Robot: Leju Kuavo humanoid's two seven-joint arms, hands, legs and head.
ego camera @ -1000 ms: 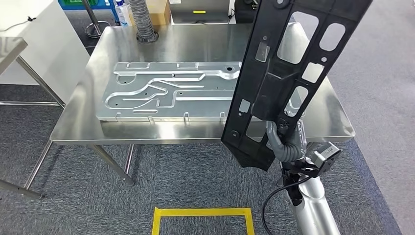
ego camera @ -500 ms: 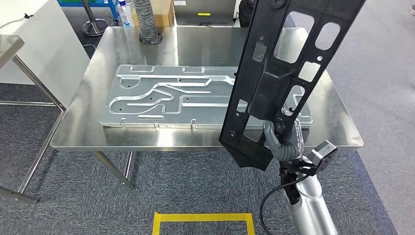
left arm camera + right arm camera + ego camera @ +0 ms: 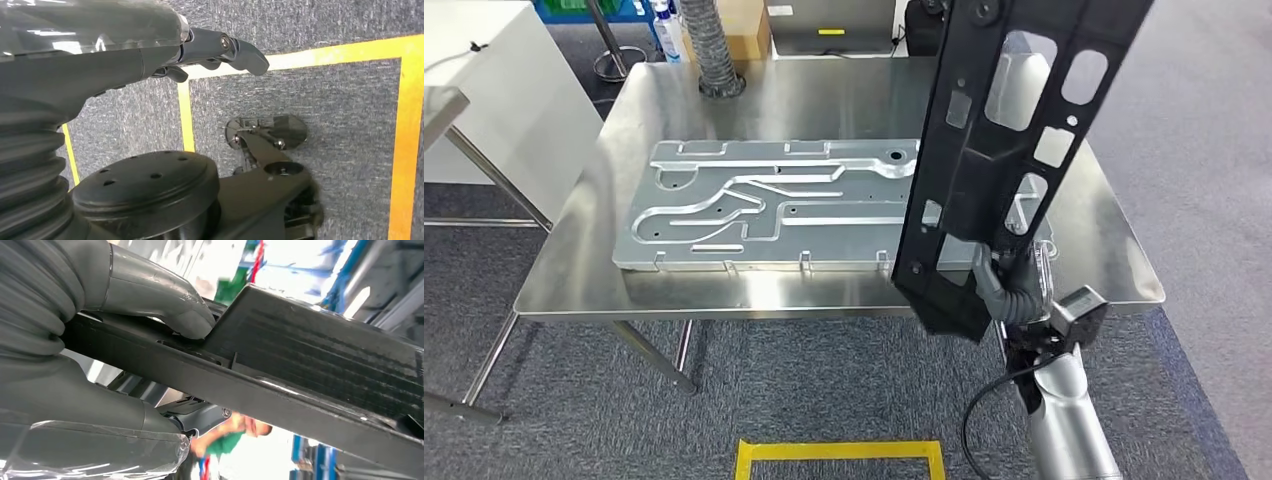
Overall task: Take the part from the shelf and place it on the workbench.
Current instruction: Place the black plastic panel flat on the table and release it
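A long black plastic part point(image 3: 984, 150) with several cut-outs stands nearly upright in the head view, over the right end of the steel workbench point(image 3: 824, 95). My right hand point(image 3: 1012, 290) grips it near its lower end, just in front of the bench's front edge. In the right wrist view the thumb point(image 3: 185, 315) presses on the part point(image 3: 310, 365), with the fingers wrapped beneath it. A large silver stamped plate point(image 3: 764, 205) lies flat on the bench, partly hidden behind the part. My left hand point(image 3: 225, 47) hangs over the floor and holds nothing.
A grey ribbed hose point(image 3: 704, 45) stands at the bench's far left corner, beside a cardboard box point(image 3: 749, 25). A white cabinet point(image 3: 484, 90) stands to the left. Yellow tape point(image 3: 839, 455) marks a square on the carpet in front. A person in green point(image 3: 235, 432) stands beyond.
The whole view has shifted a little, so the camera moved. The black part stays in my right hand, now slightly more upright with its lower end a bit further right.
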